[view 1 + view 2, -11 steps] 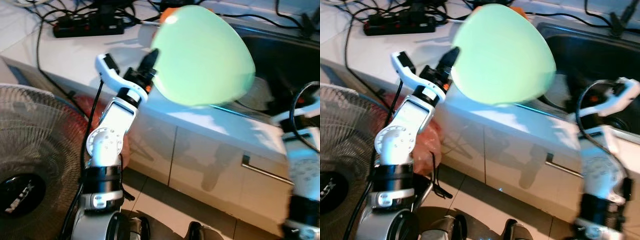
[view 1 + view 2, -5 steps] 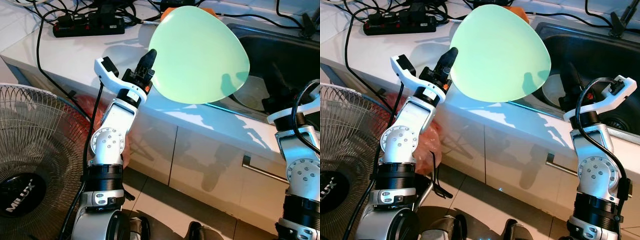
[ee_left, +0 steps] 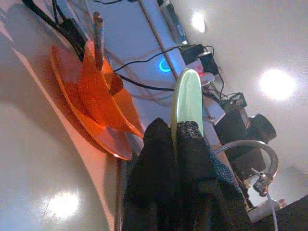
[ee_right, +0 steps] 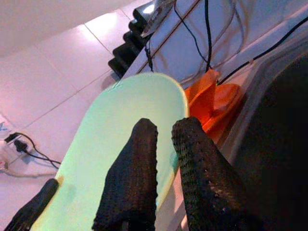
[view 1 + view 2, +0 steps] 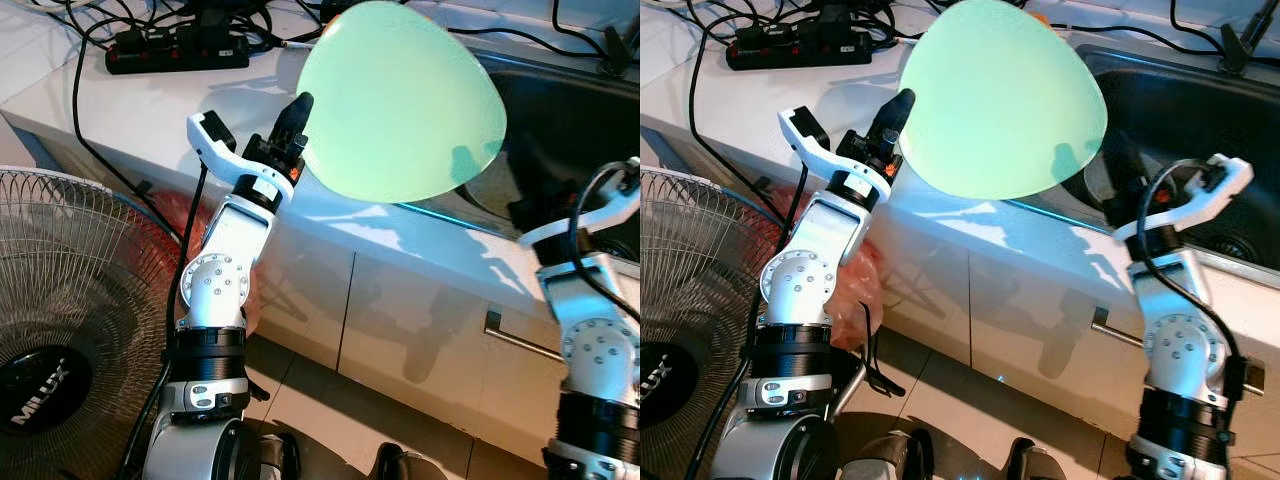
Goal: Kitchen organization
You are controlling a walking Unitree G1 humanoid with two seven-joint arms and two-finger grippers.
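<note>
Left wrist view shows your left gripper (image 3: pixel 180 132) pinching the green plate (image 5: pixel 400 105), unplaced, beside the sink (image 5: pixel 1200 110).

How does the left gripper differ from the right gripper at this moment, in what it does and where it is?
The left gripper is shut on the rim of the green plate, holding it above the white counter; the right gripper holds nothing, its fingers close together beside the plate's far edge. The left is over the counter; the right is nearer the dark sink. Both have black fingers and point toward the plate.
</note>
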